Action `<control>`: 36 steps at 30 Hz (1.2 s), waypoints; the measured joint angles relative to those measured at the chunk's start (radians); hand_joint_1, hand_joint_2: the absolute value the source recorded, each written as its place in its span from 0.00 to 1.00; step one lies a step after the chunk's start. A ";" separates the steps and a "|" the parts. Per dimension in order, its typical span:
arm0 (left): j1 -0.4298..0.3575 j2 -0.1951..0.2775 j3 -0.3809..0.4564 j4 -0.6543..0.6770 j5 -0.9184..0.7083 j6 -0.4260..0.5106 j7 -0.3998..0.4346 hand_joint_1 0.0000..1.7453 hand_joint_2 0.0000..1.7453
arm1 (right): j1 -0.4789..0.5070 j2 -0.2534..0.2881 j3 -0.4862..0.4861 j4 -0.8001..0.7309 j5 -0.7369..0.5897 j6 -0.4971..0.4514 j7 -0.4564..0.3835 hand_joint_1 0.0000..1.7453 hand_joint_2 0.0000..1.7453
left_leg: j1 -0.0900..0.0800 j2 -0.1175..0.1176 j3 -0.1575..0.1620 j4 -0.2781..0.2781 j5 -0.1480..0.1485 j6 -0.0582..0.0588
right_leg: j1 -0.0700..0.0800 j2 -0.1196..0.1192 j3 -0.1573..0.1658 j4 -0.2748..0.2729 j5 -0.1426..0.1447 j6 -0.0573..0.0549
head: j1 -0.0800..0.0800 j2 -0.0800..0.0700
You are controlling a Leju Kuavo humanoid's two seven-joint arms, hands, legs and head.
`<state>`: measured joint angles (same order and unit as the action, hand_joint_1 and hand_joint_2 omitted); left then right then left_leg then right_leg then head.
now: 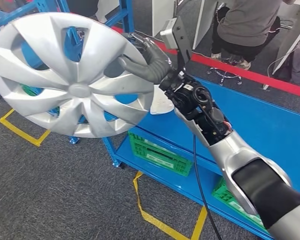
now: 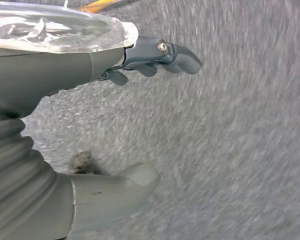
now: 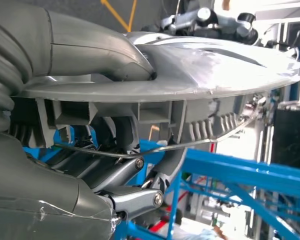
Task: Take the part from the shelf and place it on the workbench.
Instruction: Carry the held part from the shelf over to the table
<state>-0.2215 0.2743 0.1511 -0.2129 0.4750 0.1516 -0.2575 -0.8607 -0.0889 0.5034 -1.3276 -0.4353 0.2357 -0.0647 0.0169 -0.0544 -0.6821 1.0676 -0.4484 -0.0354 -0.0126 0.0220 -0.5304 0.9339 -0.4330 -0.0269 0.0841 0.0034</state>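
1. Halfway done, I'd say: the hubcap point(image 1: 71, 75) is off the shelf point(image 1: 122, 15) and up in the air at the upper left of the frame, not on the workbench point(image 1: 261, 125) yet.
2. Right hand point(image 1: 146, 57) clamps its rim, thumb on the face, fingers point(image 3: 114, 172) hooked behind.
3. Left hand point(image 2: 103, 120) hangs over carpet, fingers apart, holding nothing.
4. Green crates point(image 1: 160, 152) sit under the bench at lower centre; can't tell what's in them.

Grey carpet point(image 1: 46, 200), yellow floor tape point(image 1: 156, 220)
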 joint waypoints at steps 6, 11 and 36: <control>-0.009 -0.011 0.000 0.000 -0.010 -0.005 0.000 0.00 1.00 | 0.007 0.000 -0.001 0.000 0.002 -0.006 0.001 1.00 1.00 | 0.016 0.072 -0.017 0.046 0.011 -0.022 | 0.000 -0.086 0.001 0.004 -0.008 0.007 | -0.008 0.000; -0.031 -0.018 -0.002 0.000 -0.022 -0.005 0.002 0.00 1.00 | 0.008 -0.001 -0.005 0.000 0.007 -0.011 0.003 1.00 1.00 | 0.003 0.093 0.066 -0.116 0.059 0.008 | 0.012 -0.137 0.005 0.014 -0.025 0.034 | -0.001 0.000; -0.046 -0.025 -0.009 0.000 -0.029 0.001 0.021 0.00 1.00 | 0.028 -0.005 -0.019 0.000 0.034 0.000 0.007 1.00 1.00 | 0.006 0.059 -0.048 0.098 -0.005 -0.014 | 0.006 -0.083 0.000 0.015 -0.014 0.001 | -0.010 0.000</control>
<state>-0.2675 0.2497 0.1423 -0.2129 0.4459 0.1526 -0.2365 -0.8331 -0.0938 0.4845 -1.3280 -0.4017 0.2358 -0.0577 0.0227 0.0048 -0.7300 1.1659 -0.4535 -0.0497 -0.0067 -0.0606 -0.5309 0.9486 -0.4470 -0.0257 0.0745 0.0034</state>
